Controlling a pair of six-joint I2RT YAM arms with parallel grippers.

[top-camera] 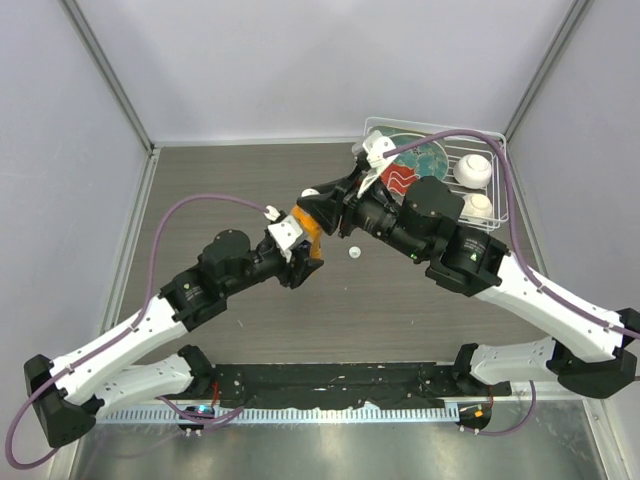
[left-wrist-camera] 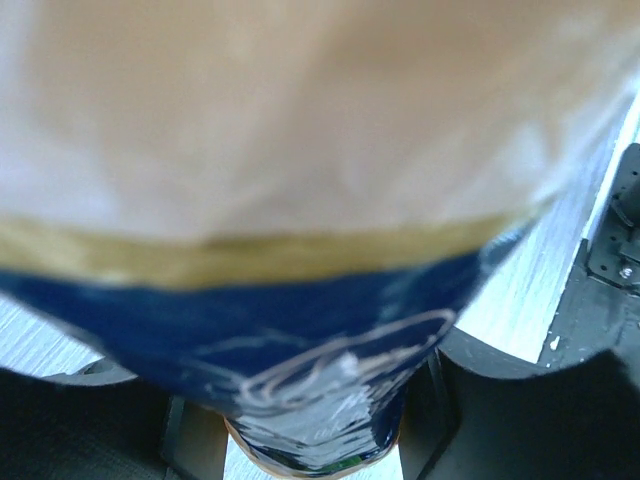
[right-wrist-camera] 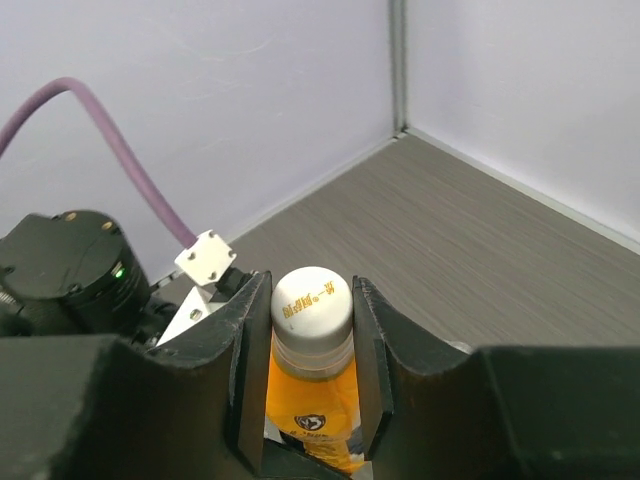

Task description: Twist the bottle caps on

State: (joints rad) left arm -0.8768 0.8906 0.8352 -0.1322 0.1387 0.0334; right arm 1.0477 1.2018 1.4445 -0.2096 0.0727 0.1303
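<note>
1. Top view: bright, even, diffuse light from above. Only soft, faint shadows on the table point(top-camera: 230, 175). Sharp across the frame, with mild wide-angle splay toward the edges.
2. Left wrist: the orange bottle point(left-wrist-camera: 300, 150) sits right against the lens and its near, upper part is out of focus, a beige smear. There is white glare on its blue label, low in frame.
3. Right wrist: well lit, with the cap point(right-wrist-camera: 311, 303) print and table grain crisp. Near the lens the right gripper point(right-wrist-camera: 308, 290) is dark, its detail crushed and slightly soft.
</note>
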